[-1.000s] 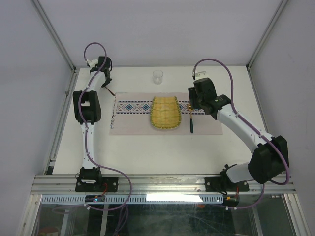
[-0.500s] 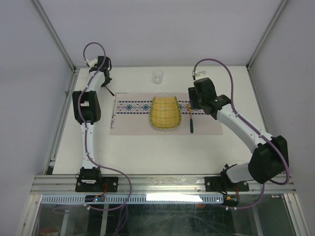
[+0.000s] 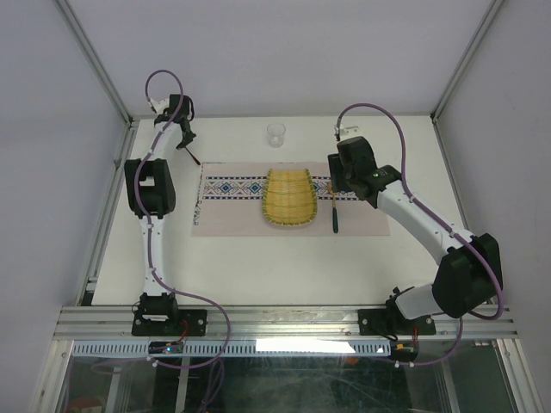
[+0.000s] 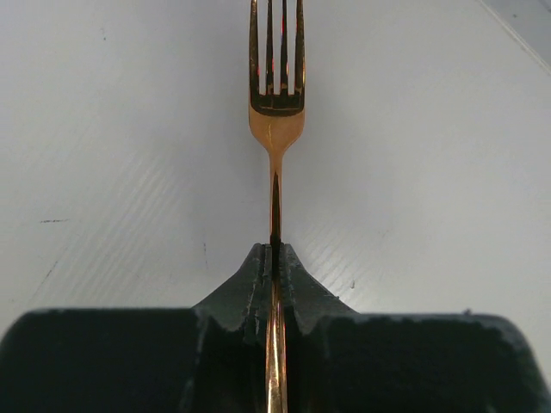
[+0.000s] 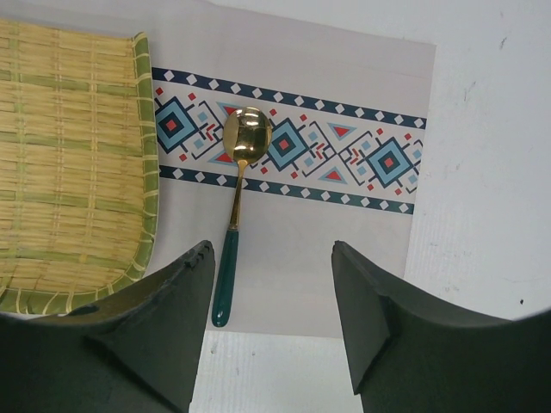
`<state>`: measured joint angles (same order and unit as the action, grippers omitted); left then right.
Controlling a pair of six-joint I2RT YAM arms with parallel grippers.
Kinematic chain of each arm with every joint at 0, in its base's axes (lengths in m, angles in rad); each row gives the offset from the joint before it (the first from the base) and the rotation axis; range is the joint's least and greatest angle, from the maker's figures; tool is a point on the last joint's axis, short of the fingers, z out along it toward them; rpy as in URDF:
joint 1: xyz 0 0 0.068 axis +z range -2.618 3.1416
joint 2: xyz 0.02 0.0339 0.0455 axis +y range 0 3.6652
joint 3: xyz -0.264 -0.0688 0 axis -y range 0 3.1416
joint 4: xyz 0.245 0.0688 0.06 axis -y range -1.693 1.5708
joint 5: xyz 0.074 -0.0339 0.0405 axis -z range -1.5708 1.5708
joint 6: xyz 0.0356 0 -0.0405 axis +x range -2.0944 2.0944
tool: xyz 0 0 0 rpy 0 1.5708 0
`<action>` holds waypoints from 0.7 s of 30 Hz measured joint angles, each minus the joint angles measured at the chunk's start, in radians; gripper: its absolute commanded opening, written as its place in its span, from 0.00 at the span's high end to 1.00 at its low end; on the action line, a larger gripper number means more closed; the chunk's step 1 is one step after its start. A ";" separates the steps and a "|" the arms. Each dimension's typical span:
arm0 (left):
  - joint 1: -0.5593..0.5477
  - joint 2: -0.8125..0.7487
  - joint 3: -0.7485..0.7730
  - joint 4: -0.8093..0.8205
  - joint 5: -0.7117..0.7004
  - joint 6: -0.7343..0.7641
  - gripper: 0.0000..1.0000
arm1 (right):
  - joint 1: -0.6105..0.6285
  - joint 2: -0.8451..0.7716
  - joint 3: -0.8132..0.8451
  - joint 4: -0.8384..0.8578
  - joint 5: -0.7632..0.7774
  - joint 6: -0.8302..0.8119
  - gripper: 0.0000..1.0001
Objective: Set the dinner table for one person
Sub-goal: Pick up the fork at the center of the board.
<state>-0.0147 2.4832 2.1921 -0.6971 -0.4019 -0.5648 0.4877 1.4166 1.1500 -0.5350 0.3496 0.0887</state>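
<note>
Beneath my arms lies the flat white matte desk (image 3: 258,267). At its far left my left tool (image 4: 274,258) is clamped on a slim gold metal fork (image 4: 275,103); my right tool (image 5: 274,249) hangs open. I'd keep the fork level and lay it straight, left of the woven bamboo tray (image 5: 69,155).

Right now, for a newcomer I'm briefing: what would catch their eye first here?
A woven yellow-green bamboo tray sits midway on the pale cloth placemat with a blue-red patterned band. Right of it lies a green-handled gold spoon, near the open right gripper. Far left, the left gripper pinches a gold fork over the white tabletop.
</note>
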 measured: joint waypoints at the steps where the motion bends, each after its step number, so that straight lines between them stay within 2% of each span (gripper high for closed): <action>1: -0.003 -0.005 0.000 0.000 0.003 0.002 1.00 | 0.000 0.000 0.000 0.000 0.000 0.000 0.40; 14: -0.059 -0.062 -0.002 -0.014 0.042 0.020 1.00 | 0.000 0.000 0.000 0.000 0.000 0.003 0.40; 21: -0.112 -0.148 -0.104 -0.015 0.068 0.035 1.00 | 0.000 0.000 0.000 -0.001 -0.001 0.010 0.40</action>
<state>-0.1265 2.3348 2.0884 -0.7124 -0.3340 -0.5301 0.4877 1.4170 1.1500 -0.5358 0.3489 0.0990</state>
